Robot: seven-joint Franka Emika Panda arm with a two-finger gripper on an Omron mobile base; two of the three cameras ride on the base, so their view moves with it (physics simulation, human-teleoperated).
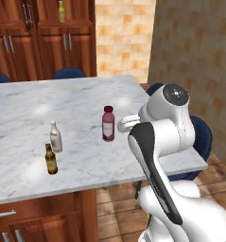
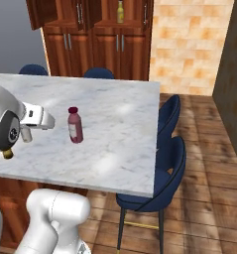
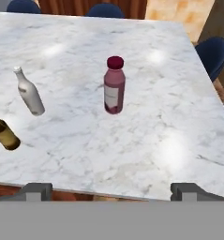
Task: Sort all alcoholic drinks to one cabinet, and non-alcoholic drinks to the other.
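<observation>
Maroon plastic bottle with dark maroon cap (image 1: 108, 124) (image 2: 75, 125) (image 3: 114, 86): we find it upright near the middle of the white marbled bench (image 1: 81, 101). To its left, well apart, we note the pale whitish glass bottle (image 1: 55, 137) (image 3: 30, 91) and just beside that the dark amber glass bottle (image 1: 50, 159) (image 3: 4, 133), both standing. A yellowish bottle (image 1: 61, 11) (image 2: 120, 11) sits on a shelf of the reddish-brown wooden cabinet (image 1: 48, 42). The fingers (image 3: 38, 191) stand spread wide over the near bench edge, grasping nothing.

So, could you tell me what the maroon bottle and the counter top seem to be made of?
The maroon bottle: probably plastic, matte, opaque body with a screw-type cap. The counter top: looks like polished marble, white with grey veining and soft glare spots.
</observation>
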